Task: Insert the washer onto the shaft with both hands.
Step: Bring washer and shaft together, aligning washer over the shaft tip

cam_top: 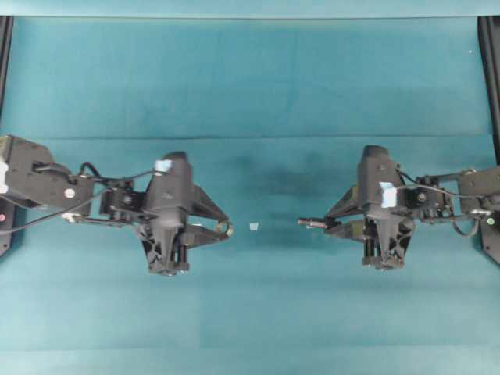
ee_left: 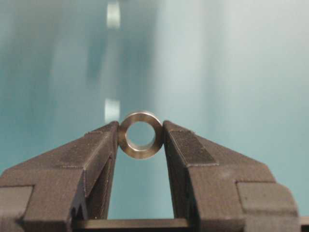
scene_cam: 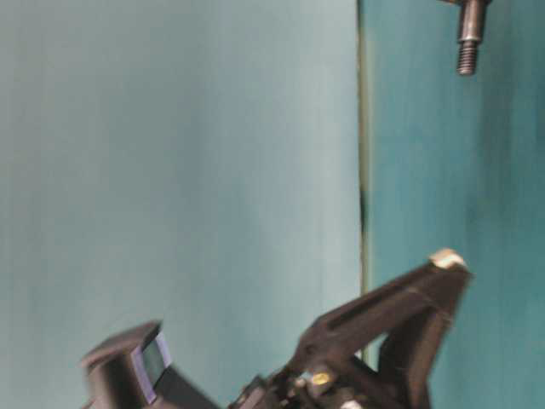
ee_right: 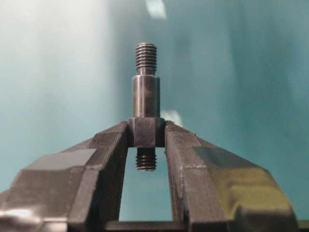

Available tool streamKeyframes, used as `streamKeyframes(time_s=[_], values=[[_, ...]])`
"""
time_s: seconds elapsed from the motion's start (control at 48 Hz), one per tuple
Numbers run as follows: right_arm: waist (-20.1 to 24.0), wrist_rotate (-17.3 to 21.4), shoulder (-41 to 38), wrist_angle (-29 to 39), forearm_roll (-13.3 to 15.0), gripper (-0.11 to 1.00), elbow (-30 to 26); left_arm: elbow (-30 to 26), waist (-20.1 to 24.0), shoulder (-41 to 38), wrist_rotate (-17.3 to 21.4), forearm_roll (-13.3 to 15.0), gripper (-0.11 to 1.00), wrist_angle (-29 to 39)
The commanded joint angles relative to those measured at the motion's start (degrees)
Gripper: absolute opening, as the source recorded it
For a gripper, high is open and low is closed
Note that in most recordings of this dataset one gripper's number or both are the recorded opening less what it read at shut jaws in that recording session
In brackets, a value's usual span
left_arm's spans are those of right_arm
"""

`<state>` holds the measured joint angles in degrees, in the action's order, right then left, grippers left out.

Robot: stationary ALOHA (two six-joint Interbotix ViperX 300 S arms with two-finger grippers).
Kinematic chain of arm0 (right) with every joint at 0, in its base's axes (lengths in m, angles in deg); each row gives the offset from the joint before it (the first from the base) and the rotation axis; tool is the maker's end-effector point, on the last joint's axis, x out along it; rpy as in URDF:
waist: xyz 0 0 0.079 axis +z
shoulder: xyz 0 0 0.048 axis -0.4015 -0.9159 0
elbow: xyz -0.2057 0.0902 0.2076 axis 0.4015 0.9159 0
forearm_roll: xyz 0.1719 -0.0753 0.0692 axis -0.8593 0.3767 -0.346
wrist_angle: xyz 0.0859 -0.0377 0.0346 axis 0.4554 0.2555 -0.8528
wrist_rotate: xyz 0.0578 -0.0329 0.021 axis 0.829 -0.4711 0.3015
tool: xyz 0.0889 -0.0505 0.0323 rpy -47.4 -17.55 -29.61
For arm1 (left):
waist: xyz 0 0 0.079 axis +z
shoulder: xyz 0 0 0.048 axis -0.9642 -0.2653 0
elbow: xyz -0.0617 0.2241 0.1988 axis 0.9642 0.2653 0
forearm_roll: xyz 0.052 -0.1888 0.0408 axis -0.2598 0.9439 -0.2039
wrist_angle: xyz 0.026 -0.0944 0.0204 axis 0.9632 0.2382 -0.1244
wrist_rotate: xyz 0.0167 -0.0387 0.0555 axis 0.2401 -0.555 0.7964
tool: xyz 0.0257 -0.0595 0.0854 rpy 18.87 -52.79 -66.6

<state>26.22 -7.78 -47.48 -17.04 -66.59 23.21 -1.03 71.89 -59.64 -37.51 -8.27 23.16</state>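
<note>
I have the washer (ee_left: 140, 135) pinched edge-on between the tips of my left gripper (ee_left: 140, 137), its silver rim touching both fingers (ee_left: 99, 150) and its hole open and facing along the gripper's line, so I see teal straight through it. From overhead the washer (cam_top: 225, 227) shows as a small ring at the very tip of the left gripper (cam_top: 223, 227), held above the teal table (cam_top: 250, 86). The shaft (ee_right: 145, 104) sits in my right gripper (ee_right: 146, 133), whose fingers (ee_right: 108, 145) are closed on its thicker squarish middle; the smooth collar and one threaded end stick out past the tips, and the other threaded end pokes back between the fingers. Overhead, the shaft (cam_top: 310, 223) lies level and points left out of the right gripper (cam_top: 326, 223), toward the washer, with a clear gap between the two parts. In that gap, nearer the washer, a small pale tape bit (cam_top: 254, 226) lies on the cloth. The two grippers face each other at about the same height across the middle of the table. The table-level camera catches only the shaft's threaded end (scene_cam: 467, 38) at the top edge and the left gripper's dark fingers (scene_cam: 400, 311) low down, with the washer (scene_cam: 447, 258) a pale spot at their tip.
</note>
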Motion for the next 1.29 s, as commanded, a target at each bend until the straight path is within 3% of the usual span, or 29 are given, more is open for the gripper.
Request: streamKeyframes(time_s=[0.0,0.271,0.458,0.624,0.791,1.02,1.27], values=[[1.14,1.05,0.97,-3.6,-0.09,0.0,0.18,0.79,-0.18,1.49,-0.88,-0.09,0.37,-5.01],[3.25,3.87,0.26,-12.39,-0.09,0.0,2.02,3.08,-0.26,1.67,-5.27,-0.09,0.37,-14.77],[4.57,7.47,-2.46,-21.36,-0.09,0.0,2.99,2.55,-0.7,0.88,-5.89,-0.09,0.37,-17.75],[6.24,9.23,-6.77,-27.33,-0.18,0.0,2.55,2.9,-1.58,-0.53,-8.79,-0.09,0.37,-19.78],[7.03,9.58,-10.55,-31.11,-0.62,0.0,1.49,2.55,-2.72,-2.29,-11.07,-0.09,0.37,-22.15],[7.03,9.58,-12.13,-36.74,-2.29,0.0,1.49,1.41,-2.81,-3.25,-11.43,-0.18,0.37,-22.15],[7.03,9.49,-12.74,-38.23,-2.9,0.0,1.41,0.79,-2.81,-4.31,-11.6,-0.09,0.37,-22.15]])
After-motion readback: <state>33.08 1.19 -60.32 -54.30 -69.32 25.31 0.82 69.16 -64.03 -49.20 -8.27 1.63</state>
